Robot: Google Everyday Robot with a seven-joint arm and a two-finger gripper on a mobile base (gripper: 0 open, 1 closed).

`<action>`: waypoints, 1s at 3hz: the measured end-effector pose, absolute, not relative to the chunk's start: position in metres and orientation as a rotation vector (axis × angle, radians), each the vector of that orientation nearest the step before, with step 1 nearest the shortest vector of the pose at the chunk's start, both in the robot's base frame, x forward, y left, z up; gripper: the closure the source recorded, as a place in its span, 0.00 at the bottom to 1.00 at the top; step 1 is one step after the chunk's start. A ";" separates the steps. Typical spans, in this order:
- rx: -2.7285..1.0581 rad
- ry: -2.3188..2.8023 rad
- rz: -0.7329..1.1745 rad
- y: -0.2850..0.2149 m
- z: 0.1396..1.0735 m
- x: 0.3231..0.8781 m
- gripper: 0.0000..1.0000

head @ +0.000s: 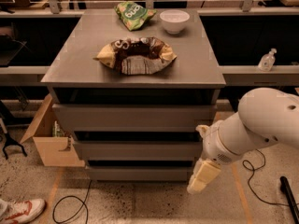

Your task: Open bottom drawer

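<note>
The bottom drawer (140,173) is the lowest and narrowest of three stacked grey fronts under a grey cabinet top (205,71). It looks pushed in, with a dark gap above it. The middle drawer (138,150) and the top drawer (133,117) sit above it, each wider. My gripper (203,176) is cream-coloured, on the end of a white arm (252,132) coming in from the right. It hangs pointing down just off the right end of the bottom drawer front, at about its height.
On the cabinet top lie a brown open snack bag (138,55), a green snack bag (133,14) and a white bowl (174,20). A cardboard box (49,143) stands left of the drawers. Cables (70,204) and a shoe (18,210) are on the floor. A sanitizer bottle (267,59) stands on the right shelf.
</note>
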State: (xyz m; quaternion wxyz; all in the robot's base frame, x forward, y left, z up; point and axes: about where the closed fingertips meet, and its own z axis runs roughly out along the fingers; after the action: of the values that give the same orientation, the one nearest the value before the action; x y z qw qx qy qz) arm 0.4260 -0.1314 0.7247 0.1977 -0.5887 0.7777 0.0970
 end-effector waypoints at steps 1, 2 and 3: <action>-1.656 2.169 0.339 -0.127 0.703 0.422 0.00; -1.701 2.175 0.373 -0.118 0.653 0.416 0.00; -1.705 2.164 0.413 -0.115 0.600 0.419 0.00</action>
State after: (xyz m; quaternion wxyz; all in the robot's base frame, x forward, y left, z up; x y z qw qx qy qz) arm 0.4186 -0.1151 0.5996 0.1772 -0.6023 0.7645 0.1460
